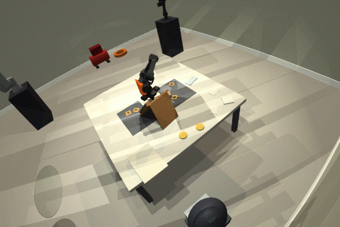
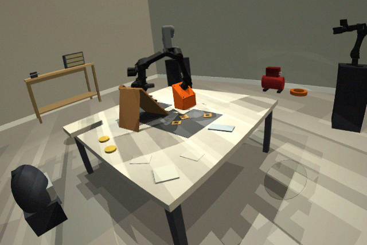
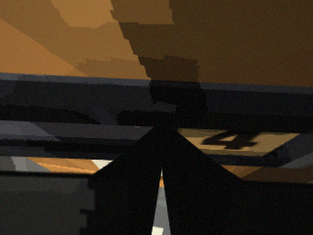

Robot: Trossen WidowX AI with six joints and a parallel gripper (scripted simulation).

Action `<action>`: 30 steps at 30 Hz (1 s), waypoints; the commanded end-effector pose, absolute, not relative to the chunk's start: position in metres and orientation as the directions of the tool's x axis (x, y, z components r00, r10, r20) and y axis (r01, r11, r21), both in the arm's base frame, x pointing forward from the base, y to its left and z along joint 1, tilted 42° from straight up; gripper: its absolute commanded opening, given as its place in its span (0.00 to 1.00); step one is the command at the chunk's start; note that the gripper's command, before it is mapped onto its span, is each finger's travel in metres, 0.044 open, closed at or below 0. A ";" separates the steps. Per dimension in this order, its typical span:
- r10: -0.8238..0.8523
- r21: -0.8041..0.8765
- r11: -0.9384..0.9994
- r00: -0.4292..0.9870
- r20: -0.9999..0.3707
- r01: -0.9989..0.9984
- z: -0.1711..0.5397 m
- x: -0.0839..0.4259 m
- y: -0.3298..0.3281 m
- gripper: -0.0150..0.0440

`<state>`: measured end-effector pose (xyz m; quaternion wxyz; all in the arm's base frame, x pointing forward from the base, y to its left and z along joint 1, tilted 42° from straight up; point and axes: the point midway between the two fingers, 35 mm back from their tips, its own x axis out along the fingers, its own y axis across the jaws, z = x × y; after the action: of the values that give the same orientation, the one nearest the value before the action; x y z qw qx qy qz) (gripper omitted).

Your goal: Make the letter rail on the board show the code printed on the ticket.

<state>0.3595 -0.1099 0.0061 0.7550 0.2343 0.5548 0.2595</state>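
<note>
The brown board (image 1: pixel 165 110) (image 2: pixel 128 110) (image 3: pixel 73 44) stands slanted on the counter. Its dark rail (image 3: pixel 249 104) crosses the wrist view. A tile marked 4 (image 3: pixel 235 140) sits in the rail, at the right in that view. My gripper (image 1: pixel 154 94) (image 3: pixel 162 135) is shut and empty, with its tips at the rail just left of the 4 tile. The board hides the tips in the exterior view. A white piece of the ticket (image 3: pixel 103 165) shows behind the left finger; its print is hidden. Loose tiles (image 1: pixel 128 112) (image 1: pixel 136 109) (image 1: pixel 171 84) (image 1: pixel 174 97) (image 2: pixel 207 115) lie on both sides of the board.
The dark mat (image 1: pixel 133 129) (image 2: pixel 188 132) lies under the loose tiles. My arm's orange base (image 1: pixel 140 87) (image 2: pixel 185 100) stands near the board. Two yellow discs (image 1: pixel 200 126) (image 1: pixel 183 135) (image 2: pixel 104 139) (image 2: pixel 110 148), a pale slab (image 1: pixel 191 80) (image 2: pixel 221 127) and thin pale squares (image 1: pixel 227 100) (image 2: pixel 166 174) lie on the counter.
</note>
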 end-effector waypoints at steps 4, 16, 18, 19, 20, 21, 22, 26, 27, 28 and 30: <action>0.654 0.644 0.754 0.252 -0.714 -0.130 0.006 0.360 -0.111 0.25; 0.653 0.644 0.754 0.252 -0.714 -0.130 0.003 0.359 -0.115 0.25; 0.653 0.644 0.754 0.252 -0.714 -0.130 0.002 0.360 -0.115 0.25; 0.653 0.644 0.754 0.252 -0.714 -0.130 0.002 0.360 -0.115 0.25; 0.653 0.644 0.754 0.252 -0.714 -0.130 0.002 0.360 -0.115 0.25; 0.653 0.644 0.754 0.252 -0.714 -0.130 0.001 0.360 -0.116 0.25; 0.653 0.644 0.754 0.252 -0.714 -0.130 0.001 0.360 -0.116 0.25; 0.653 0.644 0.754 0.252 -0.714 -0.130 0.000 0.360 -0.117 0.25; 0.653 0.644 0.754 0.252 -0.714 -0.130 0.000 0.360 -0.117 0.25; 0.653 0.644 0.754 0.252 -0.714 -0.130 0.000 0.360 -0.117 0.25; 0.653 0.644 0.754 0.252 -0.714 -0.130 -0.001 0.360 -0.118 0.25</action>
<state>0.3602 -0.1173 0.0010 0.7561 0.2359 0.5531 0.2582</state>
